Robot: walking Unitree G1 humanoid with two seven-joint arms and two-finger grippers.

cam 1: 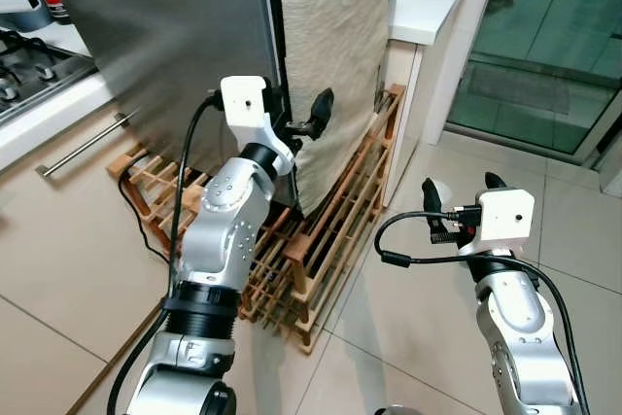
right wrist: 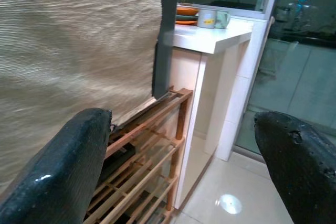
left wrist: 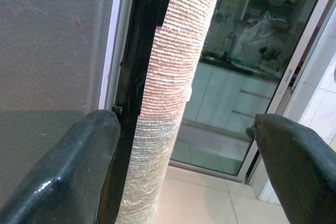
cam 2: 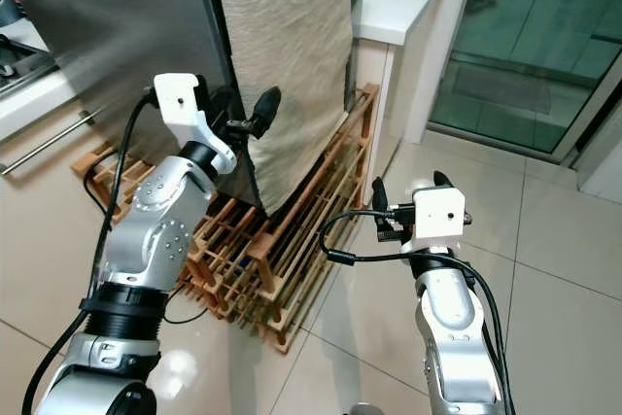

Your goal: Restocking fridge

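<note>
A tiled kitchen floor point(cam 1: 408, 337) runs past a glass sliding door point(cam 1: 544, 36). The grey fridge point(cam 1: 165, 36) stands on a slatted wooden pallet point(cam 1: 321, 240), its side draped in beige cloth point(cam 1: 335, 55). The left claw point(cam 1: 303, 123) is raised at the fridge door's front edge, fingers spread wide on either side of that edge, gripping nothing. The right claw point(cam 1: 465, 196) hovers over the floor beside the pallet, wide open and empty. A white tabletop point(cam 1: 428, 2) carries mugs.

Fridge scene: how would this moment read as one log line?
left end effector: open, at fridge door edge | right end effector: open, idle | cloth: hanging
</note>
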